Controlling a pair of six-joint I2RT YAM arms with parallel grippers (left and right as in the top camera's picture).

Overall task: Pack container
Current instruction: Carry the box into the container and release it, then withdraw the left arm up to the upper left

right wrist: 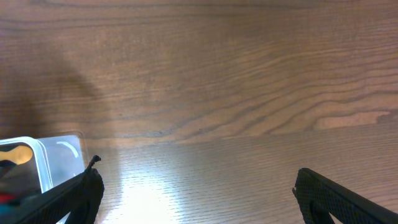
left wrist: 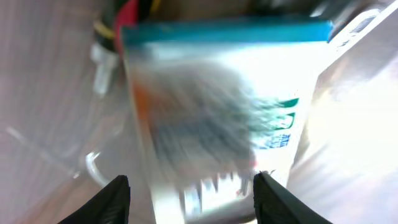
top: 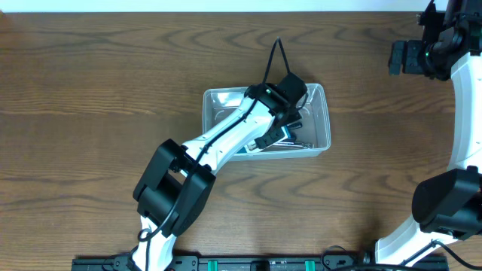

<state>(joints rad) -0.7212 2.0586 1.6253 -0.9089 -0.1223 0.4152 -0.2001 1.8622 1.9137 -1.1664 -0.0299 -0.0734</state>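
The clear plastic container (top: 325,124) sits at the middle of the table. My left gripper (top: 292,120) reaches down into it. In the left wrist view the left gripper (left wrist: 194,202) is open, its fingers wide apart on either side of a blurred white packet with a teal edge (left wrist: 217,106) that lies in the container (left wrist: 43,118). I cannot tell whether the fingers touch the packet. My right gripper (top: 399,57) is at the far right back of the table. It is open and empty (right wrist: 196,193) above bare wood.
Other small items lie in the container beside the packet, among them a red and black one (left wrist: 124,15). A corner of the container (right wrist: 59,155) shows at the left of the right wrist view. A black cable (top: 275,56) rises behind the container.
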